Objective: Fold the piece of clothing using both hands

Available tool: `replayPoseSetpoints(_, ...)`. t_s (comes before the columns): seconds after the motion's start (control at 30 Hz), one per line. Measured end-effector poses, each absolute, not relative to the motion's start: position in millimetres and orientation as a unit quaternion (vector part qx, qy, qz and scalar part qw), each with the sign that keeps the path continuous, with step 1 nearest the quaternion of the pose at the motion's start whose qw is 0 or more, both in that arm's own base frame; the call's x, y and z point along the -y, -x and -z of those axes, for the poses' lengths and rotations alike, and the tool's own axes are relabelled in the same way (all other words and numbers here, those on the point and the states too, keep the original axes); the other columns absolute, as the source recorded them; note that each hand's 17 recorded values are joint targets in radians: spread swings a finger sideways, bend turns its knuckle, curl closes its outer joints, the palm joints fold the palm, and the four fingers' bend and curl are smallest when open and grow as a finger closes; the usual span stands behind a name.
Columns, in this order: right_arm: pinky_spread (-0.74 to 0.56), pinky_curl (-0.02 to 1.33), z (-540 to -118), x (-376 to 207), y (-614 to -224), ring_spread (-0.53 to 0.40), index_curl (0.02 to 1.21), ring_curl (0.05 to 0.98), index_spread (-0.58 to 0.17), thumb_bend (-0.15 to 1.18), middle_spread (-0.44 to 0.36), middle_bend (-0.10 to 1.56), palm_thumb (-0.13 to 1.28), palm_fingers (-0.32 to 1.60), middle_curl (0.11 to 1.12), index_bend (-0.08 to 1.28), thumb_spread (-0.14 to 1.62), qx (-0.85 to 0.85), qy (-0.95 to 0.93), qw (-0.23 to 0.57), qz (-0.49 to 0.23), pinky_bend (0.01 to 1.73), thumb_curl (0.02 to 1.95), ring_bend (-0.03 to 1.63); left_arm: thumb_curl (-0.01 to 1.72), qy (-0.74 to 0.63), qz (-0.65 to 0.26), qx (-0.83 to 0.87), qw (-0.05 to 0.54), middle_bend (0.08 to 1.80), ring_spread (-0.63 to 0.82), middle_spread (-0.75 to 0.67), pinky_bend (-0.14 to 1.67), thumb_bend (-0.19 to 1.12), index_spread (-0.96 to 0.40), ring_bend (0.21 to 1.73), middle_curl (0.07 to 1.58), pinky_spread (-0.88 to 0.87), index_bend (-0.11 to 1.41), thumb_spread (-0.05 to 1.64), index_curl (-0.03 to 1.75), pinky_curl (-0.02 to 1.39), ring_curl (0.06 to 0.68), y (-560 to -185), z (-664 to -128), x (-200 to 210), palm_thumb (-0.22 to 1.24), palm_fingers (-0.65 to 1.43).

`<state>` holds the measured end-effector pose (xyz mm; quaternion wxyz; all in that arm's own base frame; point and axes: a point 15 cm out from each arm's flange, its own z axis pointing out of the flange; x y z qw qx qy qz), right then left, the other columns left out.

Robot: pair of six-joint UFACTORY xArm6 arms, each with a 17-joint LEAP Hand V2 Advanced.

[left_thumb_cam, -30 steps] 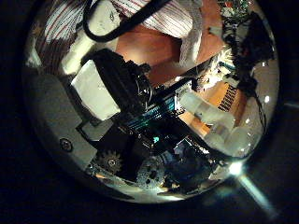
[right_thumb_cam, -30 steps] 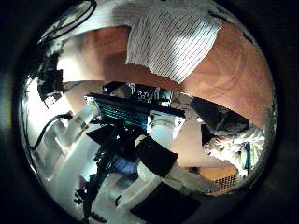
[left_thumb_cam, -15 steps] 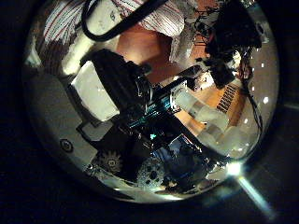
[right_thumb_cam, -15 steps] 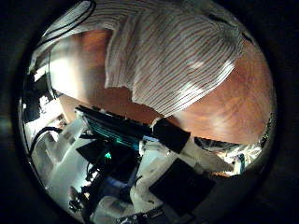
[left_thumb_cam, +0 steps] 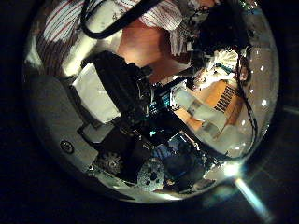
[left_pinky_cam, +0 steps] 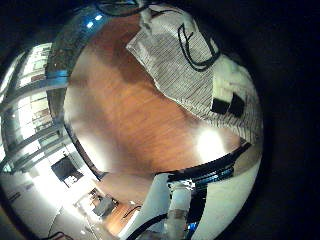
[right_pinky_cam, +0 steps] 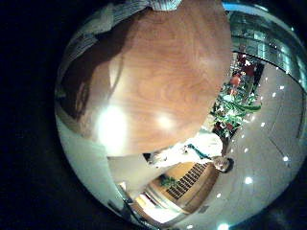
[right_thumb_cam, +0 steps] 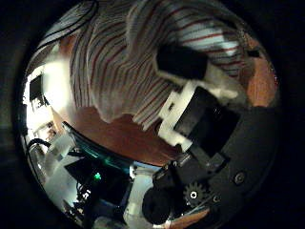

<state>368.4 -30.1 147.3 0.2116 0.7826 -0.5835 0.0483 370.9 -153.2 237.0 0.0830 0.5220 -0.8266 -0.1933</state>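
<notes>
A striped garment (right_thumb_cam: pixel 119 67) lies on the wooden table (right_pinky_cam: pixel 163 77) and fills much of the right thumb side palm view, so it is close to that palm. My right hand (right_thumb_cam: pixel 205 105) curls its fingers over the cloth, with a fingertip (right_thumb_cam: pixel 184 62) pressed into it. The garment's edge shows in the right little finger side palm view (right_pinky_cam: pixel 101 29). My left hand (left_thumb_cam: pixel 121 93) is above the table with its fingers on the garment (left_thumb_cam: pixel 70 19).
The table's front edge (left_pinky_cam: pixel 215 170) curves past the garment. The cloth lies right at the left hand's fingers. The other hand (left_thumb_cam: pixel 220 33) shows at the garment's edge in the left thumb side palm view.
The right palm has come down close to the garment, which now fills its view, and its fingers have curled in over the cloth. The left hand's fingers have not moved.
</notes>
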Motion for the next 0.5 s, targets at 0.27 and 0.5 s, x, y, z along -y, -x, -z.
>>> replayPoseSetpoints(0.27,-0.23,0.55,-179,49,-352,-0.232,0.71,0.626,-0.393,0.00,-0.239,1.12,0.93,1.14,0.86,0.96,1.18,0.579,-0.784,0.220,-0.036,1.39,0.46,1.34,0.34,-0.520,0.194,0.827,0.088,0.96,-0.49,-0.51,1.23,0.00,-0.57,1.19,0.66,-0.61,0.17,1.54,0.79,0.52,0.464,-368,-244,146,0.55,1.14)
replayPoseSetpoints(0.5,-0.21,0.61,-231,55,-318,-0.216,0.79,0.664,-0.360,-0.01,-0.203,1.18,0.93,1.08,0.88,0.99,1.24,0.592,-0.779,0.204,-0.005,1.41,0.49,1.39,0.34,-0.497,0.227,0.830,0.116,0.96,-0.49,-0.50,1.24,0.00,-0.58,1.18,0.66,-0.61,0.17,1.53,0.82,0.52,0.465,-339,-251,134,0.55,1.12)
